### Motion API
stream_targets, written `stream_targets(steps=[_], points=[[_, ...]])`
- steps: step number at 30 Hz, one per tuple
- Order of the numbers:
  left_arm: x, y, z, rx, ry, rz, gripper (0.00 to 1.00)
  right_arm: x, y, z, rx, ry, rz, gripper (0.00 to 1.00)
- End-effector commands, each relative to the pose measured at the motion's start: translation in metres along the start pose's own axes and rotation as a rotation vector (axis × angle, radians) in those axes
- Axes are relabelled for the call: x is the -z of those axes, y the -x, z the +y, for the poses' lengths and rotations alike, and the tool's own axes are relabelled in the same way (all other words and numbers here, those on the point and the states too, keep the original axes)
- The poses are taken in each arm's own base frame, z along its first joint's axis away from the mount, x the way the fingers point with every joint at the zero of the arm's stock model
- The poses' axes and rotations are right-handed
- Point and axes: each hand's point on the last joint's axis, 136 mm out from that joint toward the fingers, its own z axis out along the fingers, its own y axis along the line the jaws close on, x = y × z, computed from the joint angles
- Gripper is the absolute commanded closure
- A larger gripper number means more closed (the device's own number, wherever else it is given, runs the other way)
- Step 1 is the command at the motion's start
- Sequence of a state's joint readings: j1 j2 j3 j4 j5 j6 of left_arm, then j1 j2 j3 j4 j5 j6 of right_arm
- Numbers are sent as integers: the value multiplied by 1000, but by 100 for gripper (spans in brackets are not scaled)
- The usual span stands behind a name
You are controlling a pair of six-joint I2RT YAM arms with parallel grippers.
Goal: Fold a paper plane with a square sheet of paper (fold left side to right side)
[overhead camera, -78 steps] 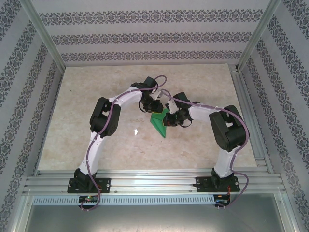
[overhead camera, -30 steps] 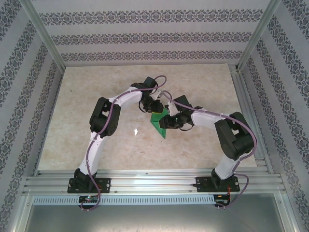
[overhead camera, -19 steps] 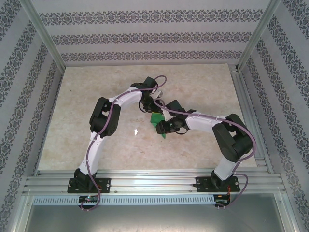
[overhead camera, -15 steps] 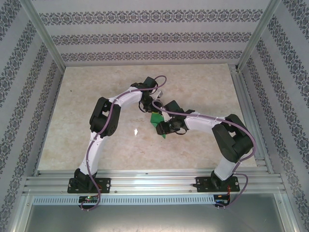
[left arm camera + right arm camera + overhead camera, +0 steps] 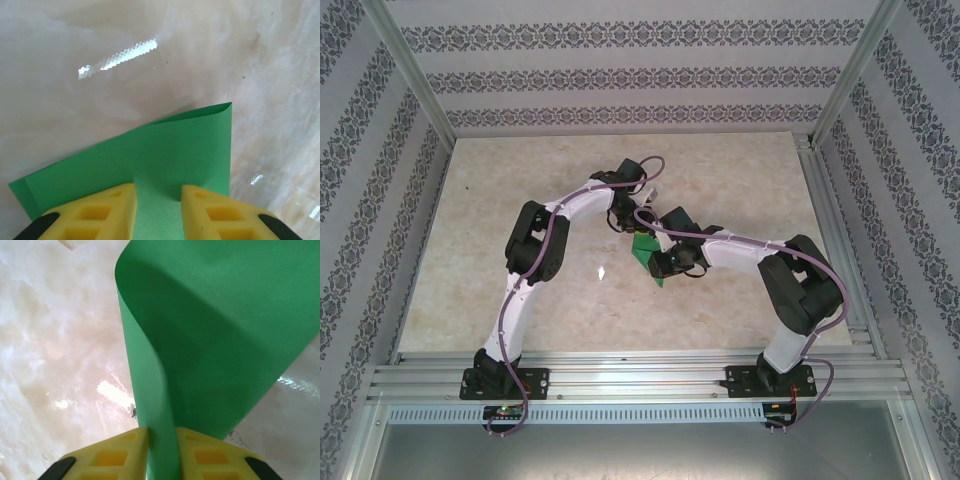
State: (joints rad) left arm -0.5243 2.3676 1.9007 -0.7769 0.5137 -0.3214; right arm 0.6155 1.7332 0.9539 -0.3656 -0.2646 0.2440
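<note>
my right end effector point(image 5: 161, 434) is slightly open around the green paper sheet point(image 5: 225, 330). a raised flap runs straight between the two yellow fingers point(image 5: 120, 450), not yet pinched. that flap curls up and over in a soft loop, uncreased, above the marbled worktop point(image 5: 50, 340). my left end effector point(image 5: 158, 194) is a little open, with flat green showing in the narrow gap between its fingers. the tips sit over the sheet's near part, but i can't tell whether they press it. there the paper lies flat, two layers showing at its far corner. from above, the sheet sits mid-worktop between both wrists.
</note>
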Motion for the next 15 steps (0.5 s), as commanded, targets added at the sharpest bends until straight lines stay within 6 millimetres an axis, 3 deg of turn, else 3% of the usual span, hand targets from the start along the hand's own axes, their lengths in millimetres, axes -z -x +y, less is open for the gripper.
stream_targets(steps=[1, 6, 12, 15], points=[[24, 7, -2, 4, -12, -30, 68, -6, -1, 5, 9, 23, 7, 83], [33, 14, -4, -5, -14, -42, 68, -6, -1, 8, 6, 35, 3, 88], [14, 7, 10, 12, 6, 1, 68, -4, 2, 11, 7, 52, 0, 87], [6, 2, 20, 21, 36, 19, 68, 1, 7, 12, 2, 62, -17, 81]])
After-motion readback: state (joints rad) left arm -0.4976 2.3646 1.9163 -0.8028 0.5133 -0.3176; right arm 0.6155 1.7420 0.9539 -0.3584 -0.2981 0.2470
